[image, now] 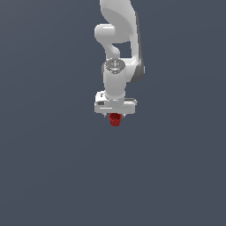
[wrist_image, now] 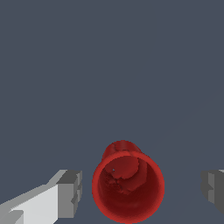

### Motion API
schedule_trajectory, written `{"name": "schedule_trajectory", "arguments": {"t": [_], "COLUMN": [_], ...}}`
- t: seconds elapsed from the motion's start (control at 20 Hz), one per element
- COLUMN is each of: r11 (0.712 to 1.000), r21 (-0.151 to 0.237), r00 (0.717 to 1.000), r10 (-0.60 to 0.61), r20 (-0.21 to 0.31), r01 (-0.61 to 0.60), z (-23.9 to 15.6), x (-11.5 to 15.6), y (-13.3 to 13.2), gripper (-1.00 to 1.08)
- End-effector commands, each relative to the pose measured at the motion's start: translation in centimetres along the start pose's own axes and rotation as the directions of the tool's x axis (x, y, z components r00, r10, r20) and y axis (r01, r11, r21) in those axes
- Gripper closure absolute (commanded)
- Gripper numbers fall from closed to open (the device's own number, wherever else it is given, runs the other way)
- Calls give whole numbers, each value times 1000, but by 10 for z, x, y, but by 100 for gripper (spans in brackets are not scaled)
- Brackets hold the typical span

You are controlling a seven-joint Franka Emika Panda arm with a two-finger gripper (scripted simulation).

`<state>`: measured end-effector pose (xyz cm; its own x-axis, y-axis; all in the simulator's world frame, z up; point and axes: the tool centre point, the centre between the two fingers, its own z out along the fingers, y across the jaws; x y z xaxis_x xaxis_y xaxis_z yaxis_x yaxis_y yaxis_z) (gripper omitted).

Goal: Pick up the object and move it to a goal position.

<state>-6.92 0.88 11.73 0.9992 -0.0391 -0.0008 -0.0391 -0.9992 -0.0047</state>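
While the white gripper hangs straight down from the arm over a plain dark grey counter, its jaws are spread wide, one finger on each side of the red cup. From the wrist view the cup stands upright with its open mouth facing the camera, sitting between the fingers with a clear gap on both sides, nearer to one finger than the other, so nothing is pinching it. From the exterior view the cup peeks out just under the gripper, roughly mid-counter, far from any edge. By this look the reach is done, but closing, lifting and carrying remain. No goal marker shows in either view, so where the cup must go cannot be told.
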Motion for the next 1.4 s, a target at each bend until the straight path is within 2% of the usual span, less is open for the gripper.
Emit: {"name": "schedule_trajectory", "arguments": {"t": [0.0, 0.4, 0.75, 1.35], "r11": [1000, 1000, 1000, 1000], "r21": [-2, -5, -5, -5], "r00": [1000, 1000, 1000, 1000], "r10": [8, 21, 20, 22], "r20": [-1, -1, 0, -1], "r01": [-8, -21, -20, -22], "z": [8, 19, 24, 68], "x": [-11, -29, -30, -31], "y": [-1, -4, -4, -3], "gripper": [-92, -92, -92, -92]}}
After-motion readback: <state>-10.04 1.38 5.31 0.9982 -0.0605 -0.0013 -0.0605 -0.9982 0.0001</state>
